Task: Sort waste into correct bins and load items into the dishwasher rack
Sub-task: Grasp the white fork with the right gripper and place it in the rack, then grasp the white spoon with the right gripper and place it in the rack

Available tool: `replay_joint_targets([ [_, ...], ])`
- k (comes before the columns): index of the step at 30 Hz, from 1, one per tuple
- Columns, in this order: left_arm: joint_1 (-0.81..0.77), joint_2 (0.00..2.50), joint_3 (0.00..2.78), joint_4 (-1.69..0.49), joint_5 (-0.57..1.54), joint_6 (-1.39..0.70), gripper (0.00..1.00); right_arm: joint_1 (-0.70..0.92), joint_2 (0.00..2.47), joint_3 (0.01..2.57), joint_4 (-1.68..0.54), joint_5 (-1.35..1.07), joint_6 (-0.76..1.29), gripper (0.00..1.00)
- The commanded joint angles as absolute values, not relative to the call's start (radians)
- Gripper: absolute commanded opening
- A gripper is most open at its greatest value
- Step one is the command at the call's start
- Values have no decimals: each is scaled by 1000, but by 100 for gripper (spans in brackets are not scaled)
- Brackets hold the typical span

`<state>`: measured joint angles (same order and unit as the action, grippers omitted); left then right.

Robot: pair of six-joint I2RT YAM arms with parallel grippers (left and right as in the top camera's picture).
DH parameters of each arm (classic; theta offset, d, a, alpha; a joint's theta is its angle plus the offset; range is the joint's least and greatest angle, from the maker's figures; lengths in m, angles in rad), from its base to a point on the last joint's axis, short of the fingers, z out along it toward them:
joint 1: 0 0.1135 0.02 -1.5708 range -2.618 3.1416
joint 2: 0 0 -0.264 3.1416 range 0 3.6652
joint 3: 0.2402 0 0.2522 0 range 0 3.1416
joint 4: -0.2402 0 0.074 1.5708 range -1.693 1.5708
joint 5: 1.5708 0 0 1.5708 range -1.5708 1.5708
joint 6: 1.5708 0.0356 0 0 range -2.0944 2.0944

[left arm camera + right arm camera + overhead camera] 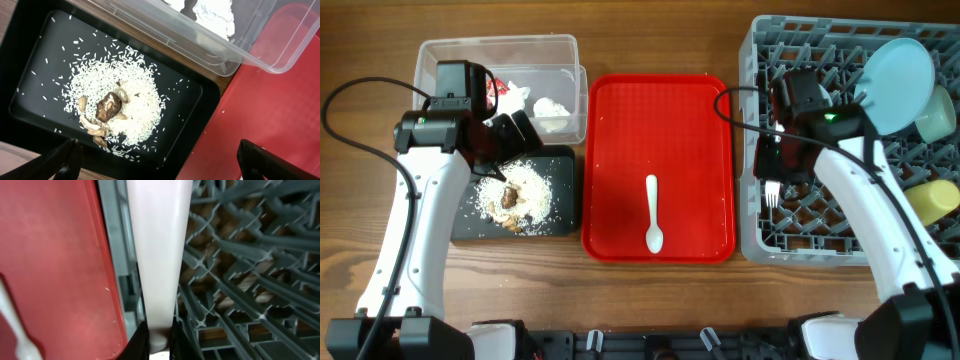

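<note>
Wooden tabletop lay under everything. Over the left edge of the grey dishwasher rack (pixel 820 235), the white plastic fork (pixel 157 255) was pinched by its handle between the closed fingers of the right gripper (pixel 159 339). Whether its tines touched the pegs was hard to tell. Deeper in the rack stood a pale blue plate (pixel 898 70), a mint bowl (pixel 935 115) and a yellow cup (pixel 932 200). Beside the rack, the white spoon (pixel 653 213) lay on the red tray (pixel 660 120). Farther left, rice with brown lumps (pixel 115 102) covered the black tray (pixel 35 65), and tissue (pixel 550 108) and a red wrapper (pixel 492 90) sat in the clear tub (pixel 500 45). The left gripper (pixel 160 170) hovered over the black tray, fingers spread wide, empty.
</note>
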<state>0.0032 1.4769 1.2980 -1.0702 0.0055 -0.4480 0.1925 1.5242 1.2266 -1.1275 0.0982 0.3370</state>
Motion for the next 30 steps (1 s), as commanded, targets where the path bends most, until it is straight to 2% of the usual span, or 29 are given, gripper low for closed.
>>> replay_joint_targets([
  [1, 9, 1459, 1300, -1070, 10, -457, 100, 190, 1538, 1187, -1103, 112, 318, 15],
  [2, 9, 1459, 1300, -1070, 10, -457, 100, 190, 1536, 1190, -1093, 112, 316, 33],
  [3, 9, 1459, 1300, -1071, 10, -457, 100, 190, 1535, 1196, -1092, 112, 314, 41],
  [5, 9, 1459, 1300, -1071, 10, -457, 100, 190, 1523, 1237, -1093, 115, 313, 45],
  [7, 9, 1459, 1300, -1071, 10, -457, 100, 193, 1499, 1290, -1097, 80, 314, 47],
  [11, 9, 1459, 1300, -1071, 10, -457, 100, 276, 1481, 1325, -1028, -146, 311, 50],
  [16, 9, 1459, 1300, -1070, 10, -457, 100, 516, 1568, 1316, -1013, -152, 353, 59],
  [20, 9, 1459, 1300, -1070, 10, -457, 100, 675, 1761, 1316, -1013, -154, 484, 59],
  [23, 9, 1459, 1300, -1070, 10, -457, 100, 743, 1905, 1316, -1042, -160, 581, 60],
  [30, 9, 1459, 1300, -1070, 10, -457, 100, 799, 2034, 1315, -1052, -194, 583, 60],
])
